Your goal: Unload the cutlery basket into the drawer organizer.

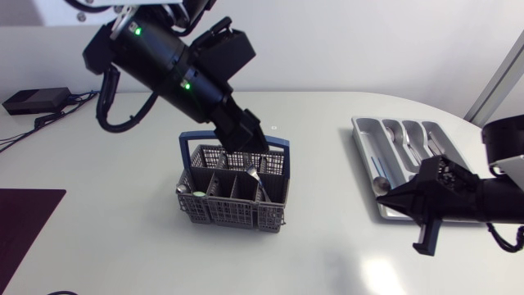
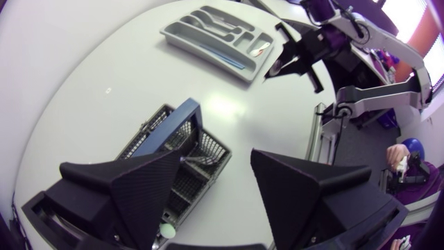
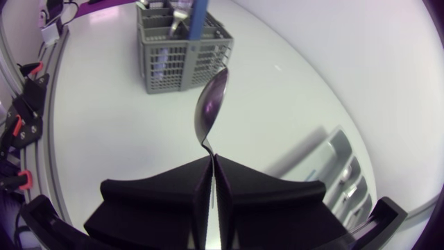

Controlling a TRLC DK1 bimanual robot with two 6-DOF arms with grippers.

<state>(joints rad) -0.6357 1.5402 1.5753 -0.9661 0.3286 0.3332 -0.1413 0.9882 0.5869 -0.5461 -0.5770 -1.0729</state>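
The grey cutlery basket with a blue handle stands mid-table and holds some cutlery. My left gripper hangs just over the handle, open, with nothing between its fingers; the basket lies under them. The grey drawer organizer sits at the right with spoons in its compartments. My right gripper is at the organizer's near left corner, shut on a metal spoon by the handle. The spoon's bowl points ahead toward the basket, and the organizer lies beside the gripper.
A black box with cables lies at the back left. A dark mat covers the front left corner. The table's curved edge runs just beyond the organizer at the right.
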